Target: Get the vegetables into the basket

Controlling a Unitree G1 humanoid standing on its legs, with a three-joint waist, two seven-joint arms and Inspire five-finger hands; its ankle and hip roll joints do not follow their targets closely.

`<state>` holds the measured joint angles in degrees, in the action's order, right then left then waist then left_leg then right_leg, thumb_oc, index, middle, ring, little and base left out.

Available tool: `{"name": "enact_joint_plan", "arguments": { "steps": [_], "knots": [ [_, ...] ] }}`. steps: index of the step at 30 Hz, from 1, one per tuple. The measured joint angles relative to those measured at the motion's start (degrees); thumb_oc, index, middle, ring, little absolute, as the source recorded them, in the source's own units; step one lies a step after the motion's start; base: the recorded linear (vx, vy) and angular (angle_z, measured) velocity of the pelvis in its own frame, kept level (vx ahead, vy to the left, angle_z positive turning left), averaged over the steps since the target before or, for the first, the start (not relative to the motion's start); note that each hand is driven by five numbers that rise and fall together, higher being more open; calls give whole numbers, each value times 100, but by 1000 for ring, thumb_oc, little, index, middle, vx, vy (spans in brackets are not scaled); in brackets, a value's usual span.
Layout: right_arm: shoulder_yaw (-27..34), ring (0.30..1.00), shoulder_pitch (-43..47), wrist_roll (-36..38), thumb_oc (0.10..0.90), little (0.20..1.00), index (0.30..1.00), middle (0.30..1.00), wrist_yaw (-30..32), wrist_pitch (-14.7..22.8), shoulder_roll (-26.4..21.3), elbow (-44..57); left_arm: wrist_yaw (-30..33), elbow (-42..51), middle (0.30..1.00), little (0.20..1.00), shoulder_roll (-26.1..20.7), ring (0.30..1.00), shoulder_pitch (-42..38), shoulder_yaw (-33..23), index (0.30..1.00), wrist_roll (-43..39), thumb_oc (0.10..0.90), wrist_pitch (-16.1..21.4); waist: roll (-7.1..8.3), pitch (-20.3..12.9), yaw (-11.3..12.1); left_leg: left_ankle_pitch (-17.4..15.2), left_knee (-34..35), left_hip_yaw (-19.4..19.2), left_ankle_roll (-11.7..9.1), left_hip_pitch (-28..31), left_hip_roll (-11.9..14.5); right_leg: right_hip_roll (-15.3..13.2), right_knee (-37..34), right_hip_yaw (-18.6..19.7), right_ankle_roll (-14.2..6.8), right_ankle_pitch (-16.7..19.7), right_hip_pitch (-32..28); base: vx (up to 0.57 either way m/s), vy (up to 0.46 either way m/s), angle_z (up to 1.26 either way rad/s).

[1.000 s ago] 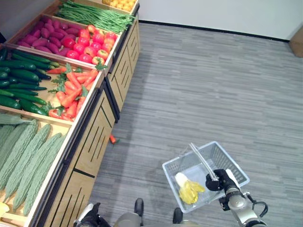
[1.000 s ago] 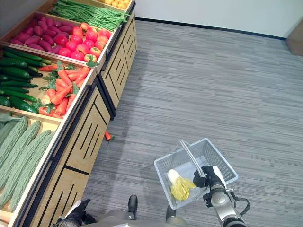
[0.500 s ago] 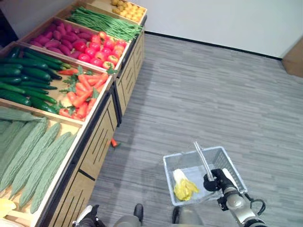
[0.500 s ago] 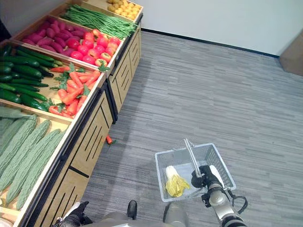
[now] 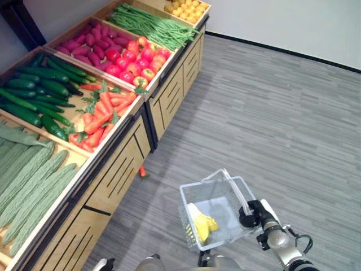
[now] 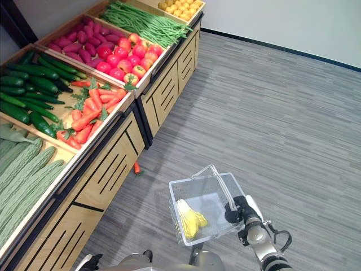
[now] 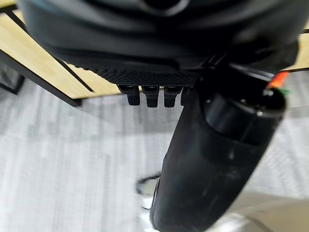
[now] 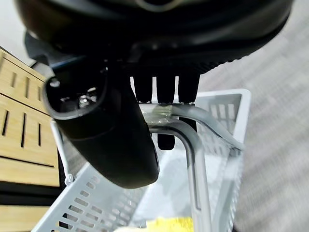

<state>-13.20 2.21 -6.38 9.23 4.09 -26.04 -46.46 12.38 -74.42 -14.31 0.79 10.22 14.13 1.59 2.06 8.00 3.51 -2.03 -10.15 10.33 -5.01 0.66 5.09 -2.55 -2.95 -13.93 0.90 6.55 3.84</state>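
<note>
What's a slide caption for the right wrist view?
Right hand curled round the grey basket's handle, yellow vegetable inside.

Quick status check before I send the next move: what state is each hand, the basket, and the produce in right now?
Right robot hand: shut on the basket handle.
Left robot hand: fingers open, holding nothing.
Basket: carried off the floor, tilted, one yellow-and-white vegetable inside.
Loose carrot: lying on the floor beside the stand.
Carrots, cucumbers: lying in their bins.
</note>
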Motion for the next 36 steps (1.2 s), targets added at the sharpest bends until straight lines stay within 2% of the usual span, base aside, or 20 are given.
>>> {"name": "enact_joint_plan", "arguments": {
  "steps": [2,4,6,10,12,14,17,18,19,20,21,22,24,25,29,30,31,33,34,36],
  "knots": [
    [144,300,-70,21,400,300,300,300,67,20,-53,3,61,-89,1000,1000,88,1000,-132,-279,1000,-92,900,-6,35,12,-25,152,-344,-249,-259,-125,39,25,-64,-177,167,-140,-197,96,-173,42],
    [178,300,-224,58,400,300,300,300,132,19,-57,-6,144,-204,1000,1000,132,1000,-137,-669,1000,-452,900,-94,73,22,-60,90,-587,-679,-328,-211,133,65,-158,-271,246,-200,-389,111,-116,35],
    [284,300,-471,69,400,300,300,300,194,11,-43,1,155,-197,1000,1000,209,1000,-147,-883,1000,-797,900,-144,49,25,-91,90,-354,-967,-330,-280,297,106,-197,-444,302,-294,-444,108,-55,44],
    [318,300,-596,64,400,300,300,300,195,-99,-40,-33,135,-51,1000,1000,206,1000,4,-715,1000,-860,900,-184,44,43,-88,118,486,-958,-252,-408,169,90,-207,-506,200,-376,-416,99,14,18],
    [399,300,-617,65,400,300,300,300,197,-104,-41,-32,99,-26,1000,1000,213,1000,17,-627,1000,-860,900,-181,29,42,-74,340,729,-1107,-139,-661,144,72,-229,-528,206,-394,-376,157,63,3],
    [435,300,-627,58,400,300,300,300,200,-136,-40,-32,20,-94,1000,1000,215,1000,-70,-590,1000,-858,900,-177,32,84,7,654,944,-1499,-261,-1172,191,-69,-233,-522,181,-429,-403,269,137,-3],
    [433,300,-689,46,400,300,300,300,200,-147,-58,-28,3,-153,1000,1000,229,1000,-60,-592,1000,-860,900,-184,-85,65,69,762,1074,-1544,-242,-1279,325,-143,-227,-384,2,-509,-575,224,155,-27],
    [412,300,-704,44,400,300,300,300,199,-149,-58,-51,-2,-242,1000,1000,242,1000,-15,-602,1000,-860,900,-211,-180,45,84,967,1062,-1571,-85,-1176,353,-177,-226,-275,-155,-531,-706,170,130,-37],
    [389,300,-739,45,400,300,300,300,195,-148,-47,-47,0,-227,1000,1000,232,1000,23,-602,1000,-860,900,-228,-172,35,101,1048,1037,-1617,13,-1141,311,-212,-228,-234,-279,-536,-730,249,219,-33],
    [381,300,-805,43,400,300,300,300,179,-151,46,-33,11,-161,1000,1000,147,1000,14,-624,1000,-859,900,-230,16,-40,121,908,1047,-1792,136,-1078,49,-507,-208,-77,-381,-611,-758,215,212,-24],
    [387,300,-823,29,400,300,300,300,189,-157,74,-60,11,-142,1000,1000,105,1000,-10,-645,1000,-858,900,-231,107,-90,129,857,1130,-1898,283,-966,-176,-706,-153,-11,-434,-545,-773,204,223,-20],
    [386,300,-829,-21,400,300,300,300,186,-153,79,-61,12,-125,1000,1000,84,1000,-33,-644,1000,-858,900,-230,130,-97,110,828,1190,-1932,377,-883,-301,-840,-54,15,-576,-434,-775,192,227,-9],
    [384,300,-829,-64,400,300,300,300,167,-146,136,-56,22,-21,1000,1000,15,1000,-67,-635,1000,-856,900,-210,146,-105,134,834,1294,-2000,521,-735,-401,-951,81,28,-647,-427,-766,160,222,-11],
    [378,300,-745,-67,400,300,300,300,115,-135,300,-68,28,59,1000,1000,-118,1000,-141,-635,1000,-843,900,-140,241,-76,208,768,1363,-2088,586,-622,-465,-1030,205,89,-723,-372,-732,149,284,-20],
    [347,300,-495,-59,400,300,300,300,90,-128,675,-37,10,48,1000,1000,-253,1000,-285,-630,1000,-844,900,-131,412,-106,206,744,1404,-2159,705,-608,-511,-1103,535,147,-780,-333,-509,108,254,-12],
    [308,300,-421,-58,400,300,300,300,88,-131,707,-48,1,37,1000,1000,-244,1000,-342,-571,1000,-841,900,-140,436,-100,209,668,1403,-2178,808,-588,-553,-1129,822,160,-800,-322,-356,66,162,-9],
    [222,300,-318,-59,400,300,300,300,81,-151,706,-81,-30,19,1000,1000,-229,1000,-351,-467,1000,-839,900,-152,389,-110,188,709,1400,-2185,830,-568,-454,-1154,1334,164,-822,-362,-98,137,189,3],
    [133,300,-242,-55,400,300,300,300,61,-150,700,-107,-84,22,1000,1000,-263,1000,-317,-235,1000,-824,900,-139,465,-138,193,597,1518,-2038,1000,-242,-613,-1341,2637,501,-916,-283,327,229,199,29],
    [130,300,-238,-55,400,300,300,300,62,-147,704,-117,-98,26,1000,1000,-276,1000,-320,-155,1000,-767,900,-142,449,-145,162,512,1517,-1964,1077,-185,-628,-1361,2904,646,-1060,-465,479,212,77,33],
    [89,300,-303,-56,400,300,300,300,37,-131,711,-41,-102,25,1000,1000,-320,1000,-348,-135,1000,-731,900,-141,414,-132,155,494,1517,-1798,1106,-93,-641,-1172,2607,760,-1068,-706,598,200,19,43]
  ]
}}
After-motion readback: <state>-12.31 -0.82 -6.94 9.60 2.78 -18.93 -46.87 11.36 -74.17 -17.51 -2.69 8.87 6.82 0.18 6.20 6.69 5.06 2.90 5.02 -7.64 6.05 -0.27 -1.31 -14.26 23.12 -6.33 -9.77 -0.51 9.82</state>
